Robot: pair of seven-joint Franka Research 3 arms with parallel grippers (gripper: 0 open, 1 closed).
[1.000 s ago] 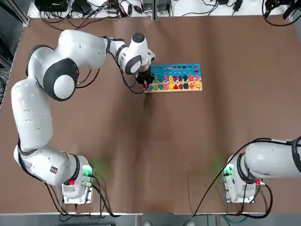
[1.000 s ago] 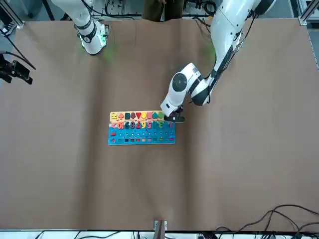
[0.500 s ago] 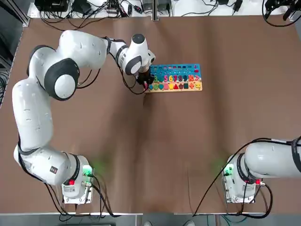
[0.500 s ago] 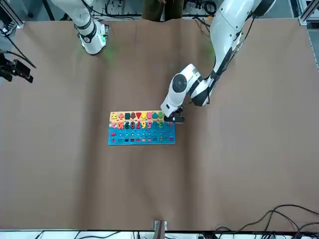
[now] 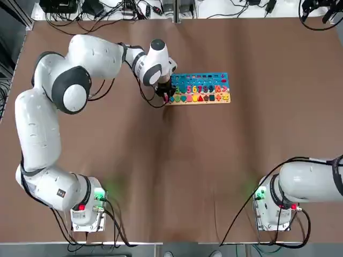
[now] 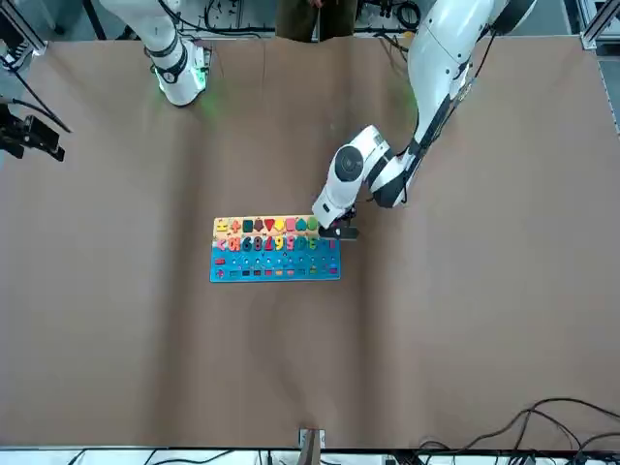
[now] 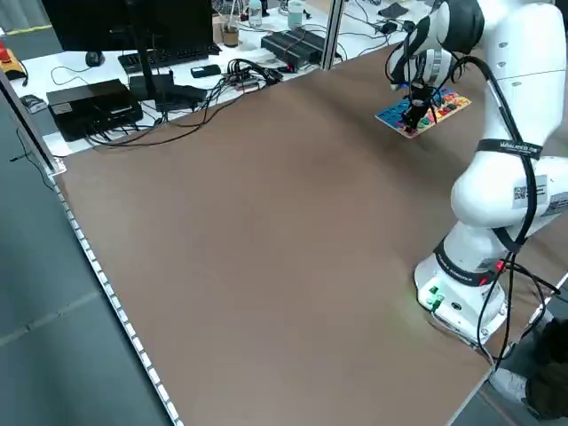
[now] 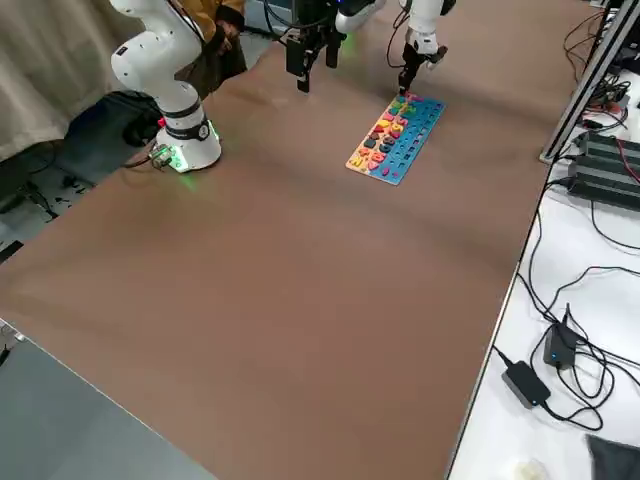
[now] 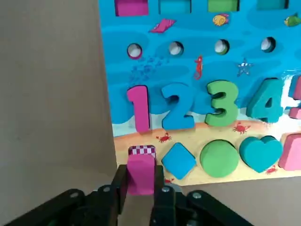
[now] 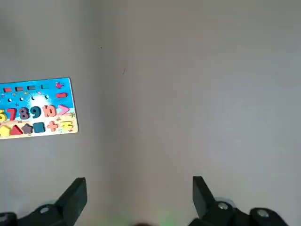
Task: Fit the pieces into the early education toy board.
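Left wrist view alone shows pink piece [image 9: 140, 172] pinched.

Glossy white arms [image 5: 40, 134], grey joints, black tools [image 9: 140, 197], green base lights.

Bare table [image 5: 161, 160] all round board [image 5: 201, 88]

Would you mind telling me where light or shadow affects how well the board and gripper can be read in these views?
Top view: green base-light glow on the table; left gripper dark against the board. Left wrist view: glare on the board beside the 4, pink piece sharp, black fingers soft. Right wrist view: right gripper open over bare table, faint green glow at the edge.
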